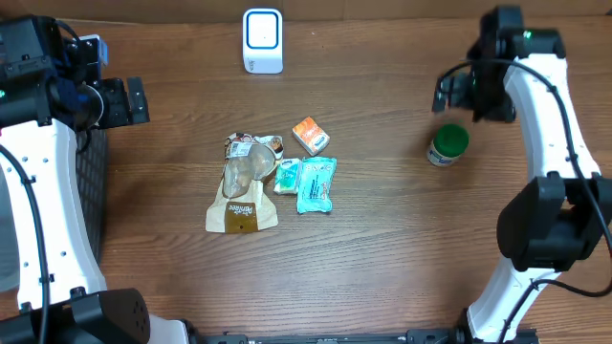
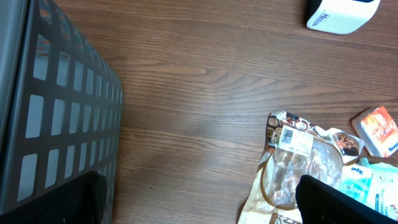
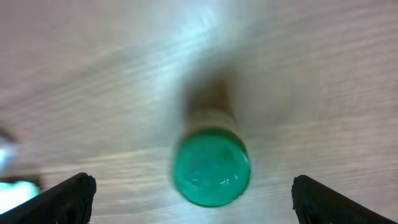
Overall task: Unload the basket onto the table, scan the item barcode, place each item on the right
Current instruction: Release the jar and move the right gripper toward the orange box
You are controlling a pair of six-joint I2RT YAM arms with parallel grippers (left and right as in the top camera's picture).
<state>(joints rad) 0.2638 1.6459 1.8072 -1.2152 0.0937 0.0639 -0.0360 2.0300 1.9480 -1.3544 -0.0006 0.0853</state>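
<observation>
Both grippers stand with fingers wide apart, holding nothing. The right gripper (image 1: 459,96) hangs near a green-capped bottle (image 1: 448,145) without touching it; the bottle stands upright on the table (image 1: 382,248) at the right, well apart from the white scanner (image 1: 262,40). The left gripper (image 1: 132,102) hovers beside a dark basket (image 2: 62,112), away from the packets (image 1: 244,191) mid-table.

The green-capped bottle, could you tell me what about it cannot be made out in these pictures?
- Label and barcode of the green-capped bottle: the right wrist view is blurred, and mostly the cap faces the camera.
- Overhead view: the bottle is too small for any print to be read.
- Left wrist view: the bottle lies outside the frame.
</observation>
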